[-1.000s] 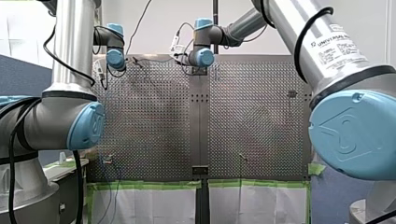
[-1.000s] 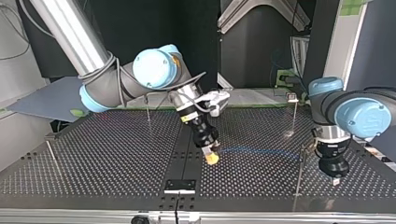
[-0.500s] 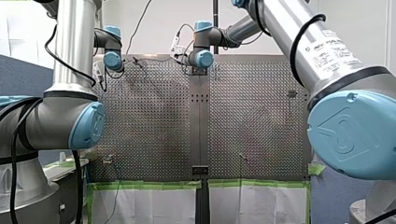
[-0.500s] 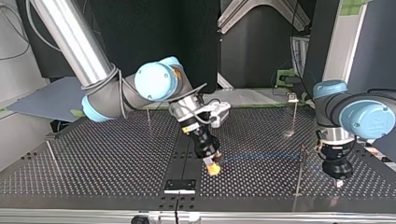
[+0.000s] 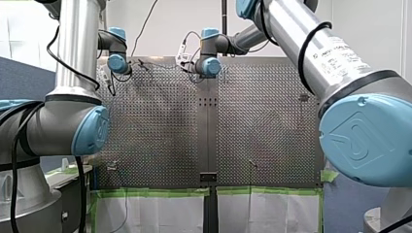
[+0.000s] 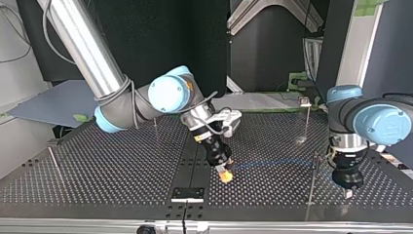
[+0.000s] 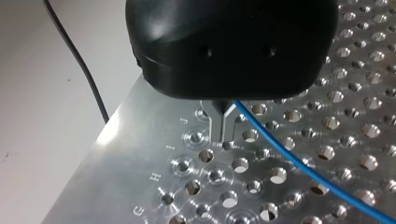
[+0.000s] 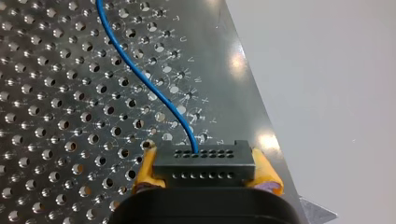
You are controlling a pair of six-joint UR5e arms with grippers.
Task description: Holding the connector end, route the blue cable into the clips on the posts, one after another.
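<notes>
- Right wrist view: my right hand (image 8: 205, 169) clamps the connector (image 8: 205, 158), a black block, with one yellow pad on each short side. The cable (image 8: 140, 77) leaves the connector's face and curves away over the table (image 8: 56, 116).
- Left wrist view: my left hand (image 7: 224, 137) has its metal fingers (image 7: 217, 126) drawn narrow. The cable (image 7: 299, 161) comes out at their root, so I judge it pinched there. Connector out of frame.
- Top view: the cable (image 6: 272, 162) is a faint blue line from the connector end at my right hand (image 6: 224, 174) to a post (image 6: 311, 183). My left hand (image 6: 347, 191) is just past the post, on the side away from the connector. Whether the clip has the cable: cannot tell.
- Front view: my left arm (image 5: 77, 63) and my right arm (image 5: 311, 53) stretch over the table (image 5: 160, 121); their tips are too small to read.
- Handling (judgement): the cable is thin, light and limp. It will sag and follow a pull, not a push. The connector is stiff, so grip there, on its short sides.
</notes>
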